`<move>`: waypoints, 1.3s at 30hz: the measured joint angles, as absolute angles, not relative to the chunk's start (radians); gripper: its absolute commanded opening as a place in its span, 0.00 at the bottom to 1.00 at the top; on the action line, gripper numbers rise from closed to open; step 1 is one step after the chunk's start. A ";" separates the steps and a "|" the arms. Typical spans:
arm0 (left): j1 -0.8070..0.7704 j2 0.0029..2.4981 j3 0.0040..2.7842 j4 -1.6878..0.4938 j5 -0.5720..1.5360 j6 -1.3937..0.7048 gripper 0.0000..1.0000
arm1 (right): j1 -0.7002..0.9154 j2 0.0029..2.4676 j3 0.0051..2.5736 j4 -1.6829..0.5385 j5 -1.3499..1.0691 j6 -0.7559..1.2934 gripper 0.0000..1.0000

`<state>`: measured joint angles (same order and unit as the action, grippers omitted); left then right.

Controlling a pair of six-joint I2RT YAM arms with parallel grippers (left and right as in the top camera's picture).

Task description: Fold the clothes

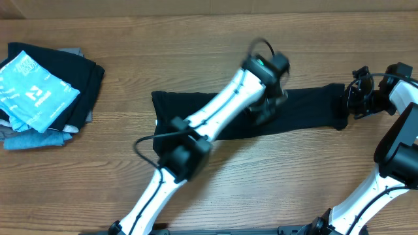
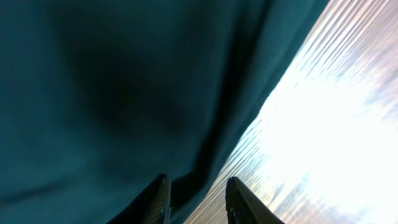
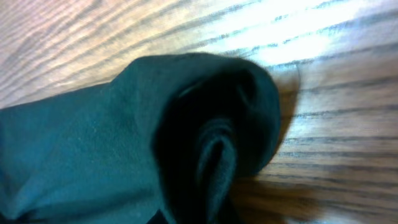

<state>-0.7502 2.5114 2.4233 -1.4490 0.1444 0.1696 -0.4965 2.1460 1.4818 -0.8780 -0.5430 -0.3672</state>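
- Wood table [image 1: 215, 39] is carrying everything.
- Dark garment [image 1: 307, 108] is lying across the middle as a long narrow band. It's looking already doubled lengthwise, so I'm judging an end-to-end fold is what's left.
- Pile [image 1: 72, 72] of folded clothes is sitting at the far left, well apart from the garment, with a blue printed piece [image 1: 32, 91] on top. Probably parked there to be keeping the work zone free.
- Left arm [image 1: 222, 108] is reaching diagonally over the garment. It's blurring in the overhead, so it's likely moving.
- Left gripper [image 1: 264, 109] is passing over the middle of the garment's length. Its wrist view is showing fingers [image 2: 158, 199] parted, with the garment's edge running into the gap and bare wood beside it. So it's released, not clamping. I'm reading it as withdrawing out of the way.
- Right gripper [image 1: 351, 104] is touching the garment's right end. Its wrist view is showing that end bunching into a rounded lump right under the lens. It's clenching the end. The placement is suggesting it's there to take that end leftward.
- Risk: the bunched end is looking multi-layer, so a grab may be catching only some layers.
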 measured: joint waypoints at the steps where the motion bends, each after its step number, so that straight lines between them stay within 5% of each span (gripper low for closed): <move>1: -0.720 2.482 2.439 -1.446 0.161 0.160 0.37 | -0.496 2.147 1.497 -0.890 -0.543 -0.367 0.04; 14: -0.189 2.318 2.510 -1.457 0.281 0.035 0.37 | -0.554 2.152 1.724 -1.044 -0.379 -0.337 0.04; 24: -0.121 2.318 2.510 -1.467 0.296 0.031 0.41 | -0.586 2.152 1.999 -1.261 -0.281 -0.310 0.04; 39: -0.121 2.318 2.510 -1.465 0.292 0.031 0.44 | -0.160 2.153 2.216 -1.457 -0.283 -0.142 0.04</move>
<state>-0.1215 2.3177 2.5103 -1.4654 0.2924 0.0307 -0.1604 2.1529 2.2162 -1.4570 -0.2832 -0.1417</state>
